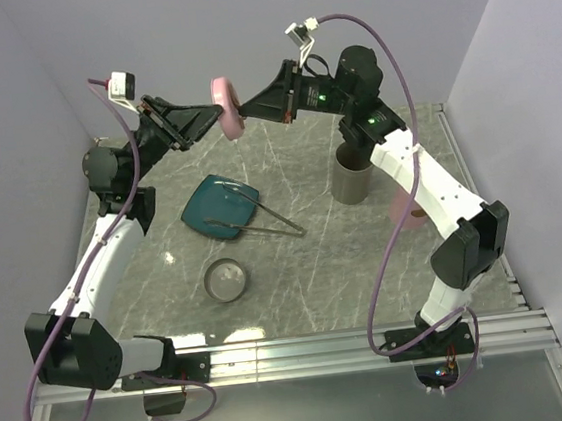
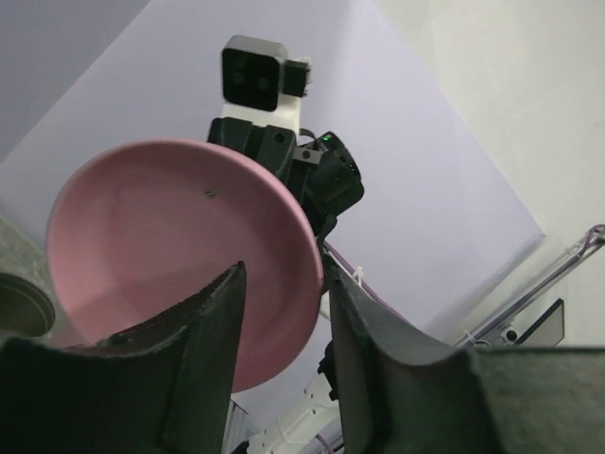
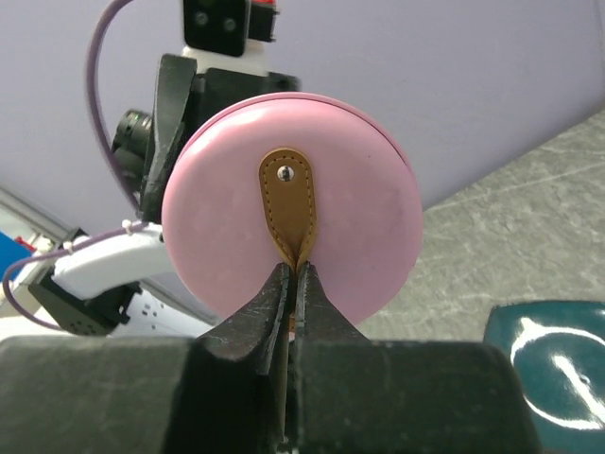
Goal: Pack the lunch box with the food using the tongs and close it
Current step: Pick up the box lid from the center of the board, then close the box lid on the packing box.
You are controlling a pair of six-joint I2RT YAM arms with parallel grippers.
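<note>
The pink round lid [image 1: 227,107] of the lunch box hangs in the air between both raised arms. My right gripper [image 1: 244,108] [image 3: 295,269] is shut on the lid's brown leather strap [image 3: 288,203]. My left gripper [image 1: 209,119] [image 2: 284,276] stands open, and the lid's rim [image 2: 307,248] lies in the gap between its fingers. The silver tongs [image 1: 267,223] lie on the table, one end resting on the teal plate [image 1: 218,207]. A pink body [image 1: 403,208], partly hidden behind the right arm, stands at the right. I can make out no food.
A grey cylindrical cup [image 1: 352,175] stands at the back right, close under the right arm. A round grey bowl [image 1: 226,280] sits at the front left. The teal plate's corner [image 3: 553,369] shows below in the right wrist view. Walls close the back and sides.
</note>
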